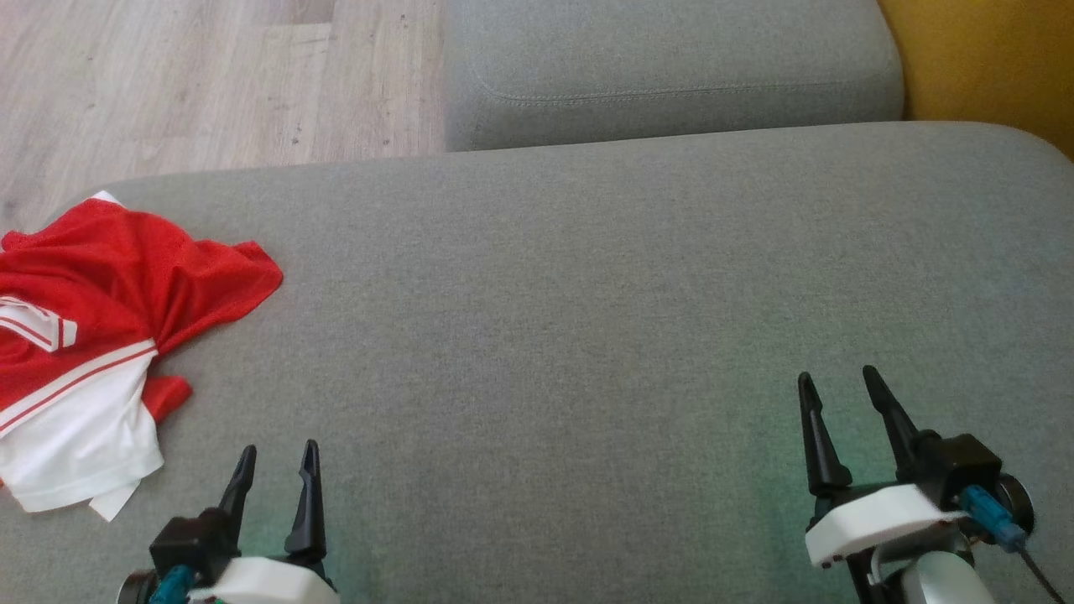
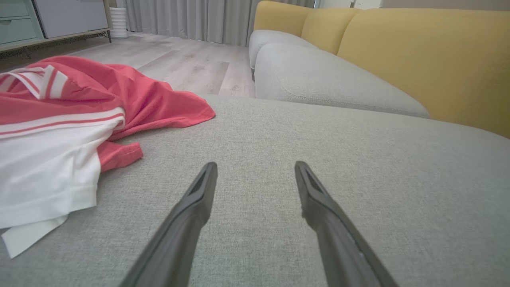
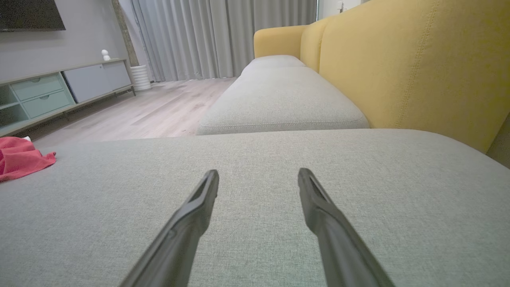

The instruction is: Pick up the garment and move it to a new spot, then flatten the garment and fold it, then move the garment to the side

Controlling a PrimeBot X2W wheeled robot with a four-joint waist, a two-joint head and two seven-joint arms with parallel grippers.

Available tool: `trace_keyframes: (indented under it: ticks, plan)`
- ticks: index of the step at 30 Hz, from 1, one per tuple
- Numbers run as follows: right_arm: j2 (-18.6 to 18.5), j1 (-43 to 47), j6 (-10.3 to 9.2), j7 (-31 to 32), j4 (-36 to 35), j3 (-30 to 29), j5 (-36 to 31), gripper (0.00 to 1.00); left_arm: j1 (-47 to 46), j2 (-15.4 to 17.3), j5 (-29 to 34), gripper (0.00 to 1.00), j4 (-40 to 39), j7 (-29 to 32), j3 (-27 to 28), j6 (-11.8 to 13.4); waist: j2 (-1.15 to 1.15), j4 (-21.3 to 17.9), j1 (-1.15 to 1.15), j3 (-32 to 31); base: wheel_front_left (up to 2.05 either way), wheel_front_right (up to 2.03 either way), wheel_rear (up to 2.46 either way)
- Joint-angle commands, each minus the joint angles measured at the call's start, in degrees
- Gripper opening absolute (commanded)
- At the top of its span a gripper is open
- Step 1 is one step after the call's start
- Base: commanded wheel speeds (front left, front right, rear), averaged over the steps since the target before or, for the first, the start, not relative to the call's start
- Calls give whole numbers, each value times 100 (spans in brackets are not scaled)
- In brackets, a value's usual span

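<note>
Crumpled red-and-white jersey (image 1: 92,327) lies near the left gripper (image 1: 280,445), on its left, untouched.
It and the right gripper (image 1: 837,372) gape empty over the grey sofa cushion (image 1: 587,277); wood floor (image 1: 210,75) beyond.

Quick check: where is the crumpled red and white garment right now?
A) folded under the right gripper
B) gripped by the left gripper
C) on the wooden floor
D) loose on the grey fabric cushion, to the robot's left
D: the crumpled red and white garment lies on the grey fabric cushion, apart from the open left gripper beside it.
</note>
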Motion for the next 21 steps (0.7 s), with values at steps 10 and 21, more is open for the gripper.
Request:
trace_keyframes:
  ticks: [10, 21]
  plan:
    - [-22, -130, 44, -261, 14, 4, -660, 100, -303, 158, 721, 100, -25, -252, 172, -25, 0, 10, 0, -8, 0, 0, 0]
    - [-14, -152, 45, -296, 198, -84, -585, 100, -309, 142, 755, 100, 41, -287, 216, -28, 0, 22, 0, -2, 0, 0, 0]
